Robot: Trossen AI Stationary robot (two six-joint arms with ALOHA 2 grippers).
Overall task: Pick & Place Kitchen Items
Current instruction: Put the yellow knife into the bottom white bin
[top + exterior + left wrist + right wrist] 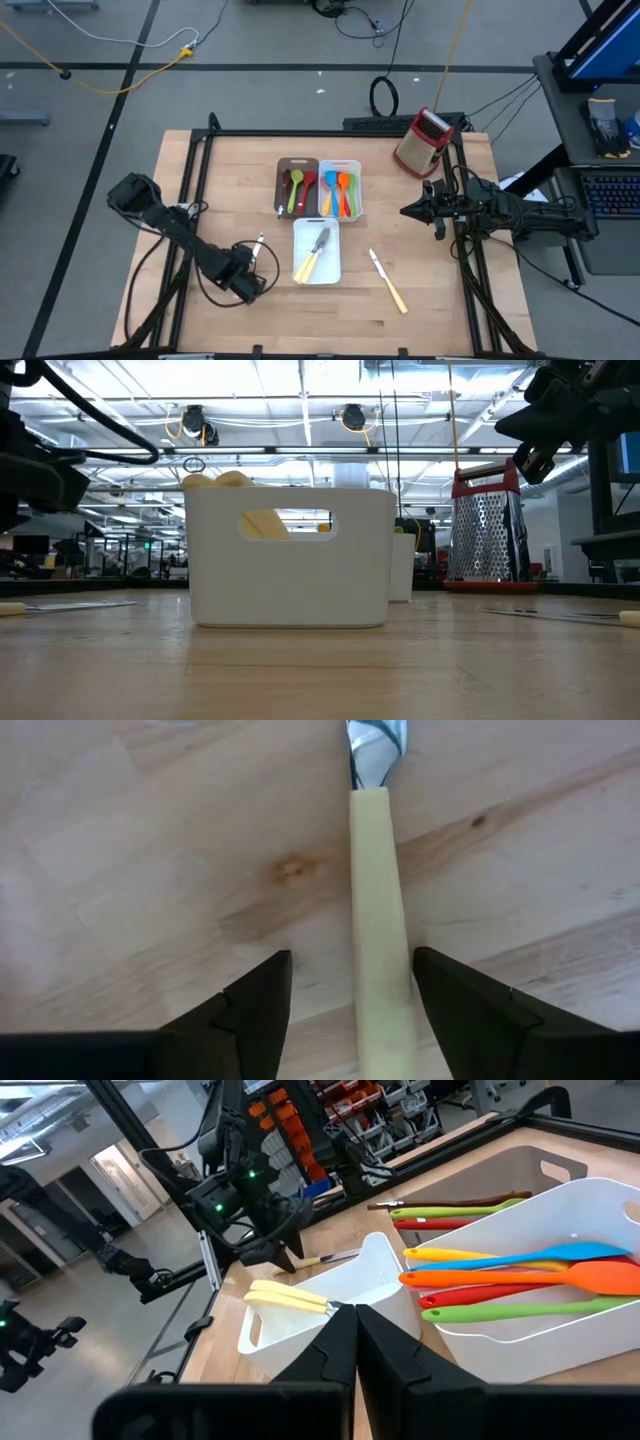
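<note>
- down at about eight o'clock on the tabletop (200,160), the left pincer (252,283) hung low over a cream-handled knife (258,248), its fingers (250,1020) spread wide on either side of the handle without touching it.
- that knife lay flat on the wood, blade pointing toward twelve o'clock.
- near the centre, a small white tray (325,272) held two more cream-handled knives (313,258), crossed over each other.
- just at twelve o'clock of it, another white tray (356,190) held the blue, orange, red and green utensils (340,192) side by side.
- touching that tray at its nine o'clock side, a dark-brown tray (282,168) carried brown, red and green spoons (297,188).
- another loose knife (388,283) lay at about five o'clock of the trays, tilted, well apart from them.
- over at three o'clock, the right pincer (408,211) hovered above the tabletop edge with its fingers (330,1345) pressed together, holding nothing.
- a red-and-metal box grater (422,142) stood upright at about one o'clock, near the far corner.
</note>
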